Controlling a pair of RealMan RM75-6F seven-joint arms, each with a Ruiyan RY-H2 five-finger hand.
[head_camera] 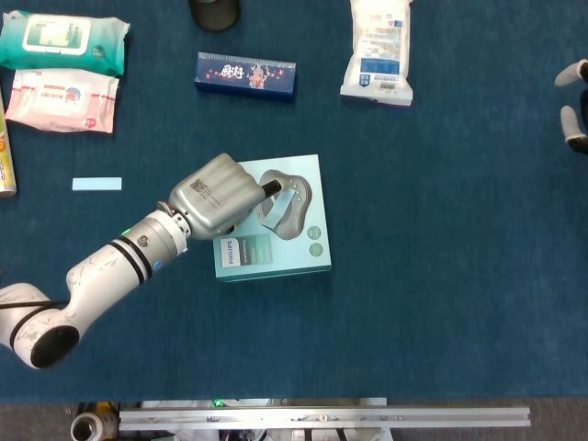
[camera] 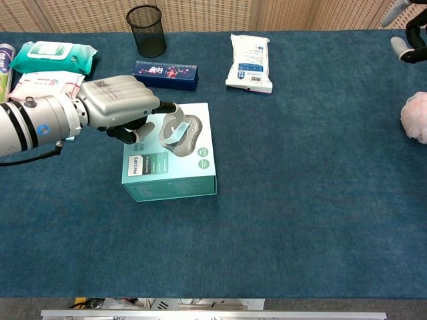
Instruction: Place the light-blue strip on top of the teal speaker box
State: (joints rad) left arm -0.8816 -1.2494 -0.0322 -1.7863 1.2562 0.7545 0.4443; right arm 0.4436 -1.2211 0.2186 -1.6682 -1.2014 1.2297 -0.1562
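The teal speaker box [head_camera: 276, 250] [camera: 172, 175] lies flat at mid-table. My left hand [head_camera: 216, 197] [camera: 117, 107] hovers over the box's left part, its fingertips [head_camera: 273, 188] pointing at the printed speaker. A small light-blue strip [head_camera: 292, 195] [camera: 175, 131] lies on the box top just past them, apart from the fingers. The hand holds nothing, thumb and fingers loosely apart. Another light-blue strip [head_camera: 96, 184] lies on the cloth to the left. My right hand [head_camera: 574, 106] [camera: 408, 33] is at the far right edge, fingers apart and empty.
A dark blue carton [head_camera: 245, 73] and a black mesh cup [camera: 147, 31] stand behind the box. A white pouch [head_camera: 378, 50] lies at the back right, wipe packs [head_camera: 60, 69] at the back left, and a pink ball [camera: 415, 117] at the right edge.
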